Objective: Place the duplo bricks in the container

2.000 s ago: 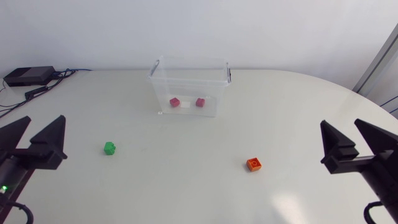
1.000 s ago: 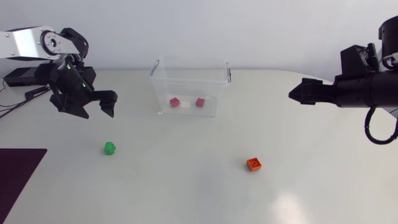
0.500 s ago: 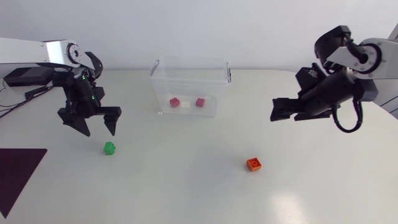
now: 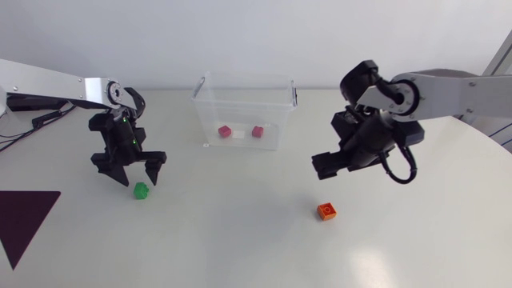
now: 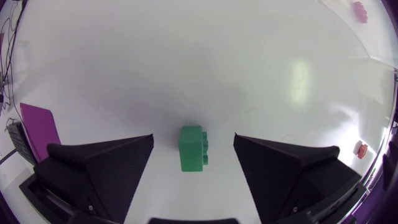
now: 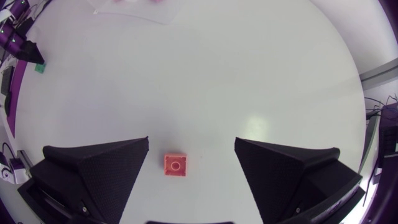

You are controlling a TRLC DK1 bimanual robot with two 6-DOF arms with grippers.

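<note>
Head view: left gripper (image 4: 138, 178) has swung in over the small green plastic brick (image 4: 142, 190), right gripper (image 4: 323, 167) toward the orange plastic brick (image 4: 326, 210), both jaws spread wide; grasping seems next.

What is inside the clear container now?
Through the wall of the clear container, two pink bricks show on its floor, with a pale piece between them. Nothing covers the inside.

Open table (image 4: 232, 232) rings both the green brick (image 4: 142, 190) and orange brick (image 4: 326, 210); container (image 4: 206, 120) stands well apart.
</note>
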